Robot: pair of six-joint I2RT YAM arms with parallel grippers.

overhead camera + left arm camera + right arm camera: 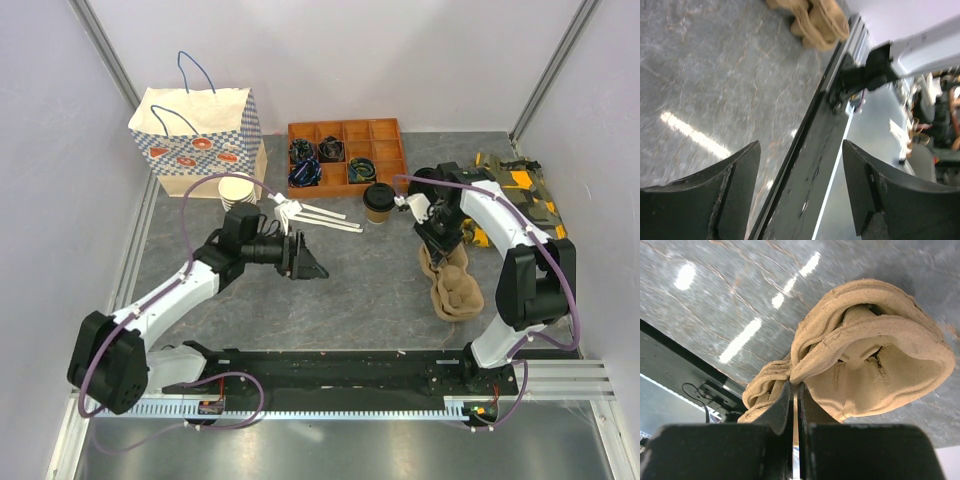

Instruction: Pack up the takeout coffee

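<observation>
The takeout coffee (379, 202), a tan paper cup with a black lid, stands upright at mid-back of the table, in front of the orange tray. Just right of it, my right gripper (441, 243) points down onto a tan moulded-pulp cup carrier (453, 287). In the right wrist view that gripper (795, 385) is shut, pinching a thin fold of the carrier (875, 365). My left gripper (305, 265) hovers open over the middle of the table, well left of the cup. Between its fingers (801, 145) there is nothing, and the carrier (820, 20) shows far off.
A patterned paper bag (197, 140) with blue handles stands at the back left, a stack of lidless cups (238, 192) in front of it. White cutlery (318, 214) lies beside them. An orange compartment tray (345, 150) holds dark items. A camouflage cloth (520, 195) lies at the right.
</observation>
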